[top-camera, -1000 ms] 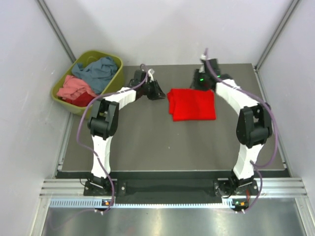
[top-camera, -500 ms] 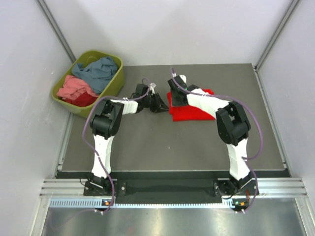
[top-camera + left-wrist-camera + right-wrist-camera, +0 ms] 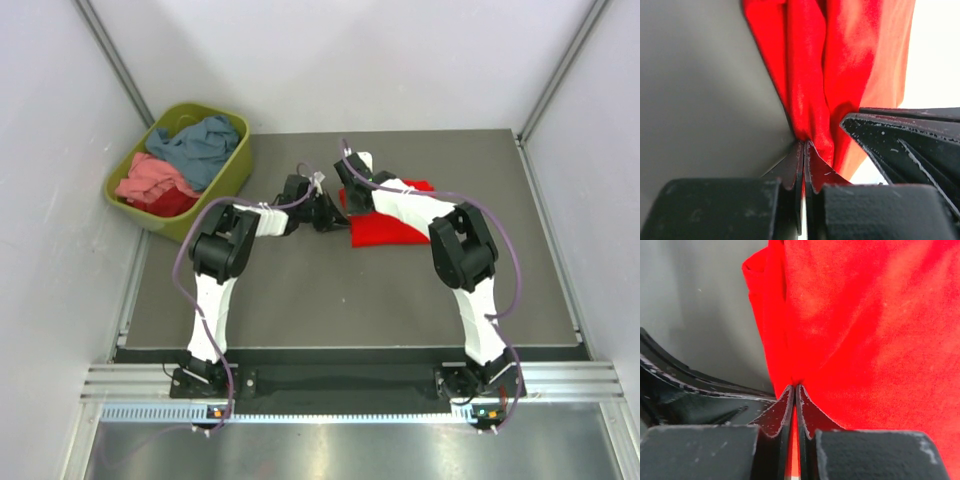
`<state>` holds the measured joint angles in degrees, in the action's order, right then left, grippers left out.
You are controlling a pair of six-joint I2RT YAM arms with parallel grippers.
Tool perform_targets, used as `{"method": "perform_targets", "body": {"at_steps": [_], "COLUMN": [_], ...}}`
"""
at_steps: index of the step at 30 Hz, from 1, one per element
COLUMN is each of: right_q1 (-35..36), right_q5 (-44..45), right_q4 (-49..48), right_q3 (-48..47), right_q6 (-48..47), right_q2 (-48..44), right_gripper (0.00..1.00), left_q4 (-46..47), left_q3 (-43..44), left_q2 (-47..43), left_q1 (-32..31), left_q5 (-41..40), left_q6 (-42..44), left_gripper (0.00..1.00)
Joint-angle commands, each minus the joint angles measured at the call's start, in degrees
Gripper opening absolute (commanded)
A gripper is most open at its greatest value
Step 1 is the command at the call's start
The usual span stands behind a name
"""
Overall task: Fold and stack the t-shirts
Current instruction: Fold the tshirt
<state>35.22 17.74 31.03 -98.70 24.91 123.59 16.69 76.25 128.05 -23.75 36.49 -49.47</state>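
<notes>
L+R fingers (image 3: 790,172) closed, pinching red tee (image 3: 400,230)

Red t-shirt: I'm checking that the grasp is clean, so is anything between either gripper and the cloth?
Nothing visible is. The left gripper and the right gripper are each shut on the red t-shirt at its edge. Each wrist view shows the other gripper close beside, not between.

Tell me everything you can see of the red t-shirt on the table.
The red t-shirt is plain bright red soft cloth, folded into a rough rectangle and lying on the dark grey table. Layered folds show along its left edge in the top view. There the left gripper and the right gripper each have their jaws shut on the cloth. The right arm crosses above it.
</notes>
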Motion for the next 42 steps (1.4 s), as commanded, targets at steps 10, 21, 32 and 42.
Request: {"method": "perform_targets", "body": {"at_steps": [10, 21, 32, 42], "right_q1": [0.9, 0.6, -1.6, -11.0], "right_q5": [-5.3, -6.7, -14.4, -17.4], "right_q4": [-7.2, -10.5, -11.2, -11.2], "right_q3": [2.9, 10.7, 12.8, 22.2], "right_q6": [2.2, 2.9, 1.5, -0.3], "right_q2": [-5.5, -5.4, -16.4, -25.4], "right_gripper": [0.0, 0.07, 0.29, 0.13], "left_q4": [8.8, -7.4, -27.1, -14.3], "left_q3": [-5.1, -1.9, 13.8, 23.7], "left_q2": [-2.4, -3.9, -8.2, 0.3], "left_q1": [-4.0, -3.9, 1.0, -0.5], "left_q5": [-6.7, -8.1, -13.3, -0.2], "left_q6": [-6.8, -2.6, 6.1, 2.2], "left_gripper": [0.0, 0.18, 0.23, 0.15]}}
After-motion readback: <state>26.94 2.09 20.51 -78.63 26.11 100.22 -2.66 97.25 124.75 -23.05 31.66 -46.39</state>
